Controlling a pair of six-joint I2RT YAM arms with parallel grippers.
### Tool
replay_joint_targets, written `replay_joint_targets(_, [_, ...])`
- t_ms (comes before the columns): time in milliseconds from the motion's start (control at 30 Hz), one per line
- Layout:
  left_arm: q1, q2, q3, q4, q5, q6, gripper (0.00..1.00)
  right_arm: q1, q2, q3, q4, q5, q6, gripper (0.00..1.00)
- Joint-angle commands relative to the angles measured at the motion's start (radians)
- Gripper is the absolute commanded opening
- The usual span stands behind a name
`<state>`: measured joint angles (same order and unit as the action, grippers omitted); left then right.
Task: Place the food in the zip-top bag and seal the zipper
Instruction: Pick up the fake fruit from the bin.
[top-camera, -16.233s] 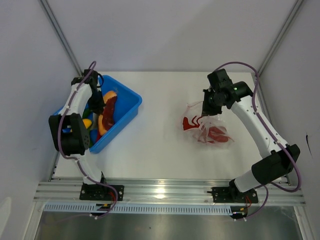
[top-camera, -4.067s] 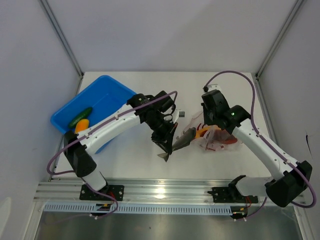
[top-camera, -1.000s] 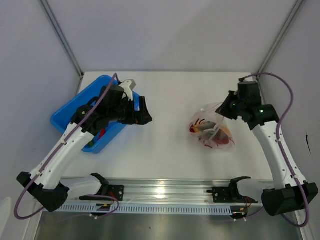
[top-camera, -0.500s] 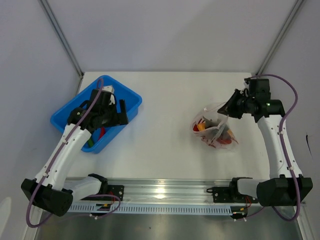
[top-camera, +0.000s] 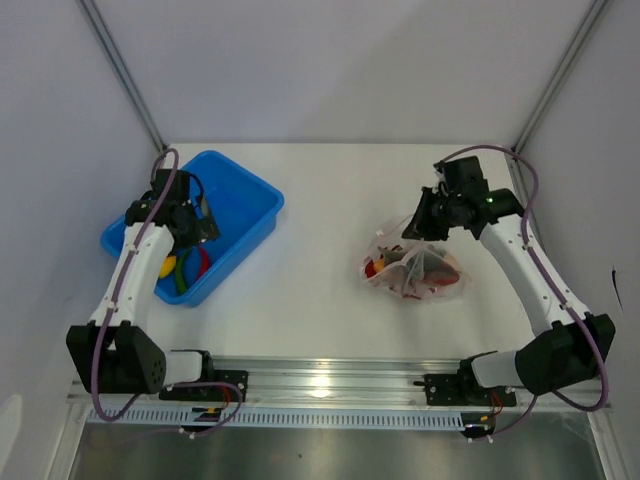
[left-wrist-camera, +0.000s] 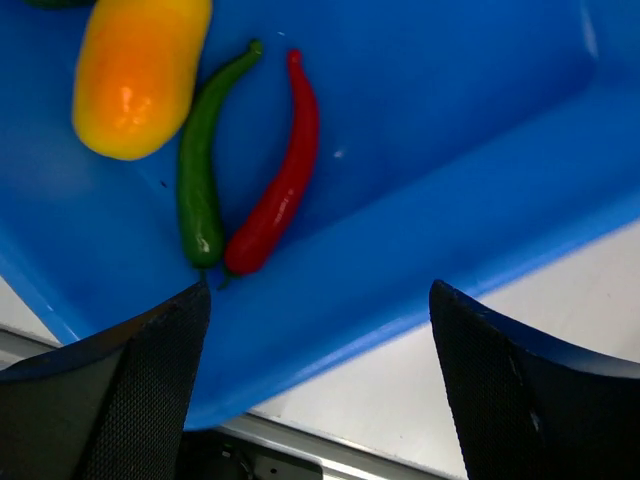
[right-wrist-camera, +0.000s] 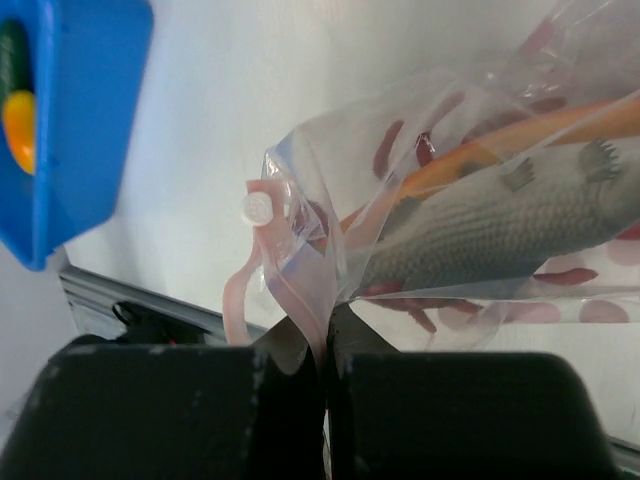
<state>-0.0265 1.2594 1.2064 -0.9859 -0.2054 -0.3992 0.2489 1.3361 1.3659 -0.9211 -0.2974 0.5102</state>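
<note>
The clear zip-top bag (top-camera: 418, 266) lies right of centre on the table. It holds a grey fish (right-wrist-camera: 500, 222) and an orange piece (right-wrist-camera: 470, 160), and has red marks printed on it. My right gripper (top-camera: 414, 229) (right-wrist-camera: 327, 338) is shut on the bag's mouth edge, right by the pink zipper (right-wrist-camera: 236, 290) strip, which curls loose. My left gripper (top-camera: 192, 228) (left-wrist-camera: 315, 390) hangs open over the blue bin, nothing between its fingers. Below it in the bin lie a red chilli (left-wrist-camera: 281, 180), a long green vegetable (left-wrist-camera: 197, 172) and a yellow-orange piece (left-wrist-camera: 136, 75).
The blue bin (top-camera: 256, 214) (left-wrist-camera: 450, 150) stands at the table's left, near the frame post. An aluminium rail (top-camera: 320, 380) runs along the near edge. The bin's corner (right-wrist-camera: 70, 120) shows in the right wrist view.
My left arm has swung back left, to above the food in the bin. My right gripper has dragged the bag's mouth left and down, and the bag has shifted left with it.
</note>
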Motion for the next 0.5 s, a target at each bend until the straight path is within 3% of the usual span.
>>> replay_joint_targets(0, [0.097, 0.07, 0.004, 0.059, -0.064, 0.066, 0.9, 0.067, 0.037, -0.016, 0.045, 0.047, -0.026, 0.0])
replay_joint_targets(333, [0.217, 0.31, 0.028, 0.181, -0.23, 0.194, 0.91, 0.101, 0.126, -0.022, 0.094, 0.007, -0.05, 0.0])
replay_joint_targets(467, [0.249, 0.336, 0.012, 0.257, -0.261, 0.256, 0.91, 0.101, 0.138, -0.03, 0.102, 0.021, -0.084, 0.0])
